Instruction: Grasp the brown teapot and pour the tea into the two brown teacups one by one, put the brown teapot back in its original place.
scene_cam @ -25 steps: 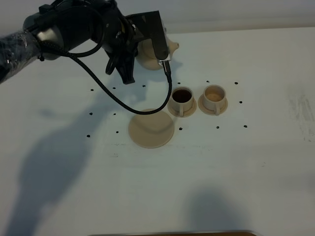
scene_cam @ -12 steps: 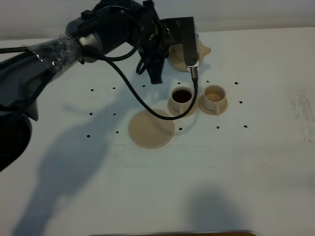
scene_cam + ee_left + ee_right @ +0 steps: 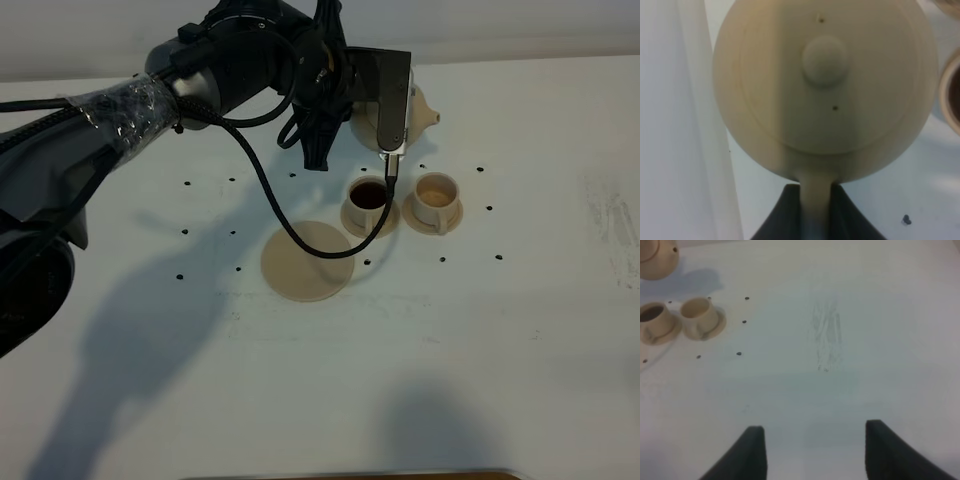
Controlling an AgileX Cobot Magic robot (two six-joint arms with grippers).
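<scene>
The brown teapot (image 3: 420, 108) hangs in the air behind the two teacups, spout pointing right. My left gripper (image 3: 374, 116) is shut on its loop handle; in the left wrist view the handle (image 3: 815, 200) sits between the two dark fingers under the lidded body (image 3: 825, 85). The left teacup (image 3: 368, 197) holds dark tea, while the right teacup (image 3: 436, 192) looks pale inside. Each cup stands on a small saucer. The large round saucer (image 3: 308, 260) lies bare in front of them. My right gripper (image 3: 812, 455) is open over bare table, far right of the cups (image 3: 699, 314).
Small black dots (image 3: 186, 231) mark the white table around the cups and saucer. The left arm's black cable (image 3: 262, 190) loops down over the large saucer. A scuffed patch (image 3: 826, 335) shows on the table on the right side.
The left arm has carried the teapot to the right, from behind the large saucer to behind and above the cups. The cups and saucers have not moved.
</scene>
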